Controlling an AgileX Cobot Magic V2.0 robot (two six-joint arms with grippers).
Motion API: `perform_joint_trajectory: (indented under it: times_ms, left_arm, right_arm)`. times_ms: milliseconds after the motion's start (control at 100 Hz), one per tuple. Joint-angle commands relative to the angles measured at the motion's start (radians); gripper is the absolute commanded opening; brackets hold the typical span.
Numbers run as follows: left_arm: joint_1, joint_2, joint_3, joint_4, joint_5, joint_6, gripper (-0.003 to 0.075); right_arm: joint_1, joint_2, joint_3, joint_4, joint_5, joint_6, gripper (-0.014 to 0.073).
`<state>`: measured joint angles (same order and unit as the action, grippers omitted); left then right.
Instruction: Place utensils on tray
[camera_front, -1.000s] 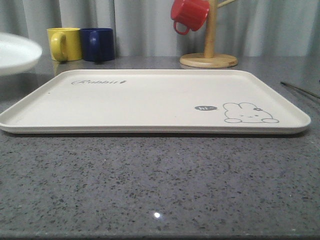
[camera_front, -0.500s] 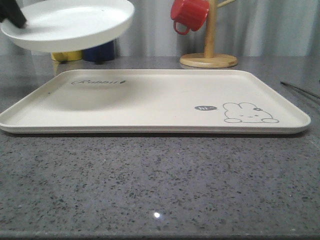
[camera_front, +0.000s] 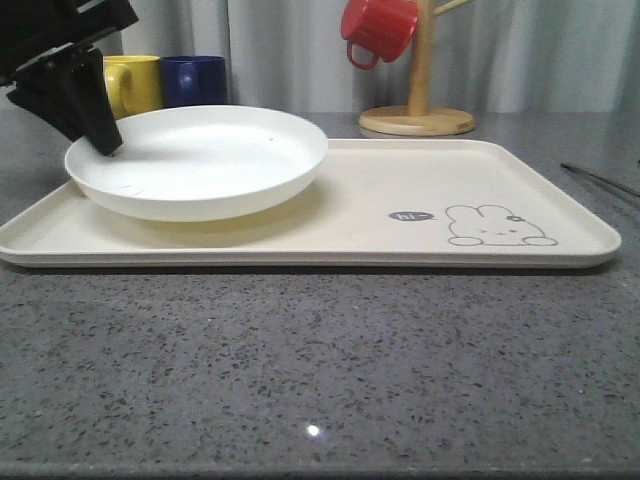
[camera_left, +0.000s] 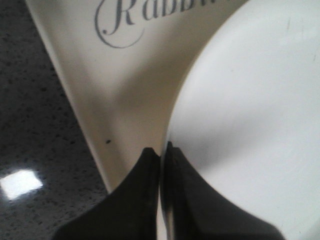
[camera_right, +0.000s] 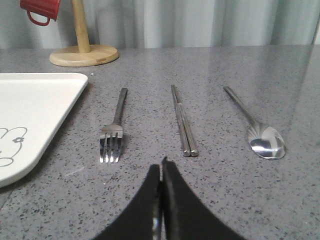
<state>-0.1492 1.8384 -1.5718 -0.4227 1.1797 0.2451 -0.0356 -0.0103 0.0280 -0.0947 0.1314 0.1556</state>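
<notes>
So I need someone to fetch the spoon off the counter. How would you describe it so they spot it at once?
Start at the cream tray; on the grey counter beside it lie three silver utensils in a row. The fork is nearest the tray, the chopsticks are in the middle, and the spoon lies farthest from the tray. It alone ends in a shiny oval bowl, not tines or flat sticks.

Even, soft overhead light. Glare spot on the counter (camera_front: 314, 430) near its front edge. Plate (camera_front: 200, 160) shades the tray (camera_front: 400, 190). Left wrist view blurred close up.
</notes>
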Motion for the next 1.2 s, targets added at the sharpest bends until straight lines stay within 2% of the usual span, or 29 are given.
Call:
perform_joint_trajectory:
  times_ms: [0,150,220,330,400,520,610,720,860,980,1190]
  left_arm:
    - [-0.007,-0.049,-0.031,0.009,-0.011,0.0,-0.0018]
    - [-0.007,-0.049,-0.031,0.023,-0.018,0.0,0.0007]
    - [-0.007,-0.049,-0.031,0.023,-0.02,0.0,0.0075]
    - [-0.007,-0.049,-0.033,0.023,-0.039,-0.006,0.0239]
    - [-0.007,-0.049,-0.045,0.023,-0.053,-0.009,0.0276]
    - [-0.007,-0.057,-0.08,0.032,-0.093,-0.012,0.0238]
    - [-0.007,-0.095,-0.083,0.088,-0.164,-0.053,0.0132]
    - [-0.008,-0.165,-0.083,0.263,-0.236,-0.164,-0.0019]
    - [-0.008,-0.25,-0.058,0.404,-0.259,-0.219,-0.0019]
    - [-0.007,-0.317,0.005,0.409,-0.283,-0.219,-0.0019]
    - [-0.007,-0.487,0.226,0.39,-0.406,-0.219,-0.0019]
  right_arm:
    - [0.002,-0.019,0.0,-0.014,-0.078,-0.008,-0.0068]
    - [0.002,-0.019,0.0,-0.014,-0.078,-0.008,-0.0068]
    - [0.002,-0.019,0.0,-0.014,-0.078,-0.008,-0.0068]
    - [0.002,-0.019,0.0,-0.014,-0.078,-0.008,-0.0068]
    - [0.002,-0.019,0.0,-0.014,-0.078,-0.008,-0.0068]
    - [0.002,-0.019,0.0,-0.014,-0.078,-0.008,-0.0068]
    - [0.002,-0.019,0.0,-0.014,-0.078,-0.008,-0.0068]
    - [0.002,-0.019,0.0,-0.014,-0.078,-0.008,-0.0068]
    - [0.002,-0.019,0.0,-0.014,-0.078,-0.008,-0.0068]
    - [0.002,-0.019,0.0,-0.014,-0.078,-0.008,-0.0068]
    - [0.002,-0.019,0.0,-0.014,-0.078,-0.008,-0.0068]
